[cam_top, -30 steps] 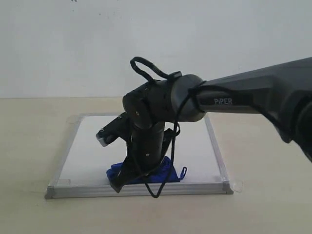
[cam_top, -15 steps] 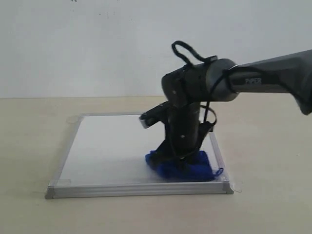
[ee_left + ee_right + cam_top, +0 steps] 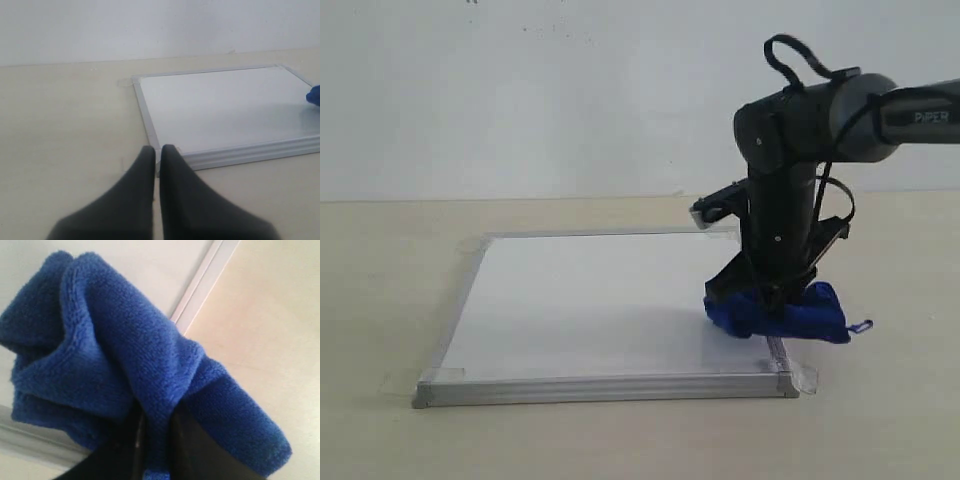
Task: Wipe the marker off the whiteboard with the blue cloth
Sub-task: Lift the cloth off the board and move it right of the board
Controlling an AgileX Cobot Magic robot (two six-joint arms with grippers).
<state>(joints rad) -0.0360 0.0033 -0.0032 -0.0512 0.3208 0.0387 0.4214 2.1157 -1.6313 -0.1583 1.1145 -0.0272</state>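
- The table [image 3: 380, 290] carries the whiteboard [image 3: 590, 300], which lies flat. Its face reads plain white in the exterior and left wrist views.
- The right arm [image 3: 790, 180] stands upright over the whiteboard's right edge. Its far end is cut off by the exterior view's border.
- The blue cloth [image 3: 810, 315] hangs bunched just above the whiteboard's right frame rail [image 3: 775, 350], near the front corner, partly over the board and partly over the table beyond.
  - The right wrist view shows the plush folds up close, with the rail passing beneath them.
  - The left wrist view catches only a sliver of the cloth at the board's far edge.
- The right tool [image 3: 772, 298] is pinched on the blue cloth. Its tips are buried in the fabric, so only the right wrist view shows the grip.
- The left tool [image 3: 157, 152] appears only in its own wrist view. Its fingers are pressed together, holding nothing, above the table just off a whiteboard corner.
- A tape tab [image 3: 805, 378] sits at the whiteboard's front right corner.
- A small loop tag [image 3: 860, 326] trails from the cloth on the side away from the whiteboard.
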